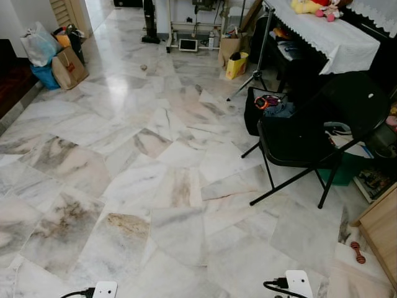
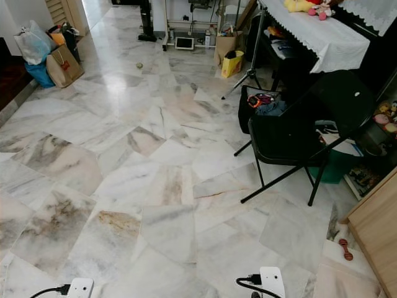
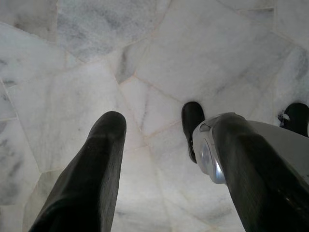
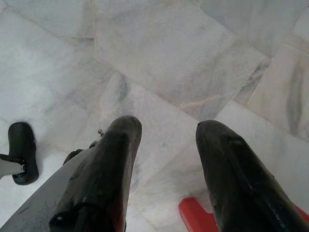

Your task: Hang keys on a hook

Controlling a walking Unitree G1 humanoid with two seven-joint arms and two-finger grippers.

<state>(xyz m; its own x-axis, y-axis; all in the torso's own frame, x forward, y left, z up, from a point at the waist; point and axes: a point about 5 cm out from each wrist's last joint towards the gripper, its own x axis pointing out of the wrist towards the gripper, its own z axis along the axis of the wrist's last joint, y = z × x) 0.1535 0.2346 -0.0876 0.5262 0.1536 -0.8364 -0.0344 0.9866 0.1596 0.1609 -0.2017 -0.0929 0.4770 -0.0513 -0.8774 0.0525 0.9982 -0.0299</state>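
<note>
1. Two white wrist units (image 1: 104,290) with black cables sit at the near edge of the marble floor (image 1: 155,174), one on the left and one on the right.
2. Left hand (image 3: 166,126) hangs over the pale tiles with its two black fingers (image 3: 104,145) spread and nothing between them; a black foot (image 3: 192,121) stands just beside it.
3. Right hand (image 4: 169,128) is likewise spread and empty above the floor, with a red shape (image 4: 193,212) below it.
4. At the floor's far left edge stand a white plastic bag (image 1: 38,43) and a brown paper bag (image 1: 68,67).
5. Further right, a yellow bag (image 1: 236,65) stands near a tripod leg.
6. A black folding chair (image 1: 310,133) stands right of centre. Just beside it, a black bag (image 1: 257,115) carries an orange-and-red tangle (image 1: 268,101) — whether that is the keys, I cannot tell.
7. Behind the chair, a white lace cloth (image 1: 329,37) covers a surface with plush toys (image 1: 313,6) on it.
8. By the floor's near right corner, a small red toy (image 1: 358,251) lies beside a wooden cabinet (image 1: 381,230).
</note>
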